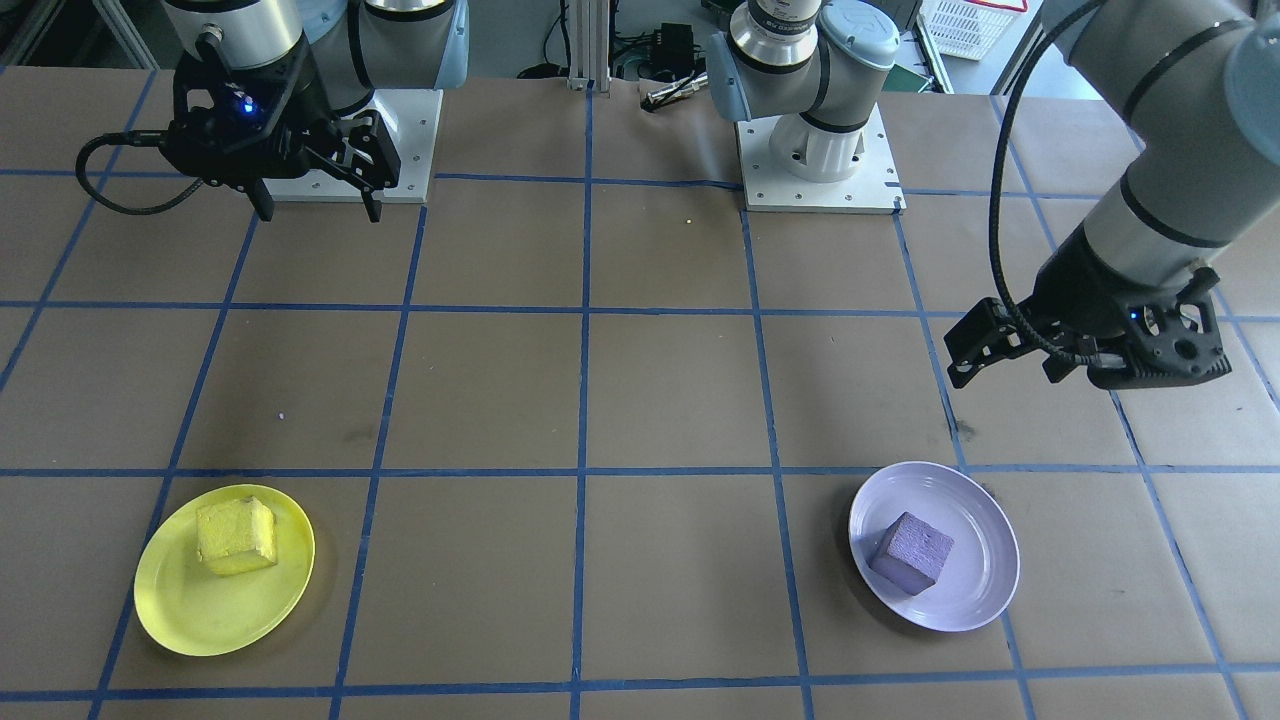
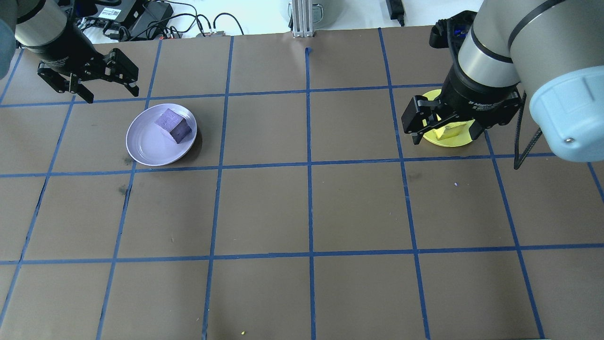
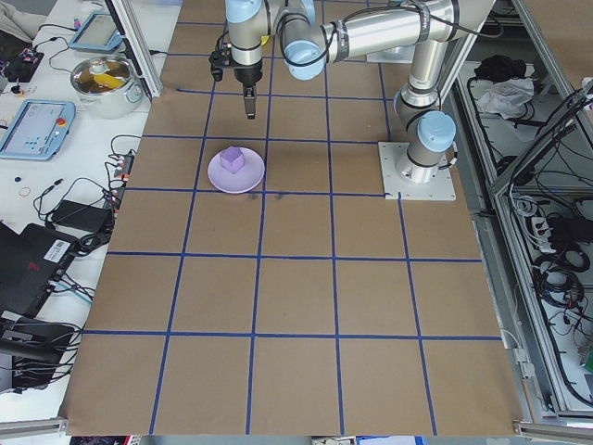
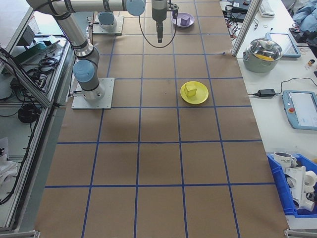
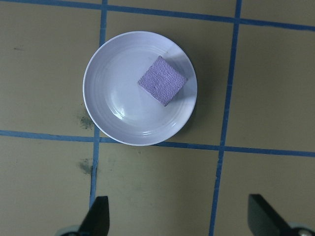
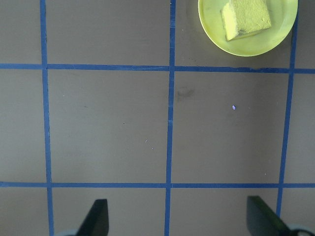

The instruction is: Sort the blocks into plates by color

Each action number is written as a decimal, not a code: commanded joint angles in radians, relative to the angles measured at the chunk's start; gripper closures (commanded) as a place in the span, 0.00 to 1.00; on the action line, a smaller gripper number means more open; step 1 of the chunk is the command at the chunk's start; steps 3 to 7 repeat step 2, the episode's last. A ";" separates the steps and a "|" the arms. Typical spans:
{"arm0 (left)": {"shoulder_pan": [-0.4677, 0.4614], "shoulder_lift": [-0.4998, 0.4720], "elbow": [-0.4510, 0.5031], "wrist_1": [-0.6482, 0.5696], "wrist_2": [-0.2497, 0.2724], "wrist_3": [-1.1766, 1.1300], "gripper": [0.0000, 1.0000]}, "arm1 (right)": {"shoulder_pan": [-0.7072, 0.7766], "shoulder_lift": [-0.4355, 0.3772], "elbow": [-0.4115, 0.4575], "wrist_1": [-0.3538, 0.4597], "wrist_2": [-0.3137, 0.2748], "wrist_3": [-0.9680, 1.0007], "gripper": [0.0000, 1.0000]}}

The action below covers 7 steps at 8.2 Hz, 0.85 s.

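In the front-facing view, the right gripper [image 1: 318, 205] hangs over the table [image 1: 640, 400] near its base, fingers apart, holding nothing. Below it, well apart, the yellow plate [image 1: 190, 605] carries the yellow block [image 1: 236, 536], which sits toward the plate's robot-side edge. Across several blue-taped squares, the lavender plate [image 1: 975, 590] holds the purple block [image 1: 911, 552], set a little off centre toward the middle of the table. Above that plate and toward the robot, the left gripper [image 1: 975, 345] hovers pointing straight down, fingers spread and empty. Each block lies in the plate of its own colour
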<state>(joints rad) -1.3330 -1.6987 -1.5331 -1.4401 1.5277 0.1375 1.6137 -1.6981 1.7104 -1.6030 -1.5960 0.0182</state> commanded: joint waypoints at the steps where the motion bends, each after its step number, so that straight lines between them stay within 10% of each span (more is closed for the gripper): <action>1: -0.029 0.074 -0.009 -0.016 -0.031 -0.055 0.00 | 0.000 0.000 0.000 0.000 0.001 0.000 0.00; 7: -0.029 0.073 -0.009 -0.016 -0.031 -0.056 0.00 | 0.000 0.000 0.000 0.000 0.002 0.000 0.00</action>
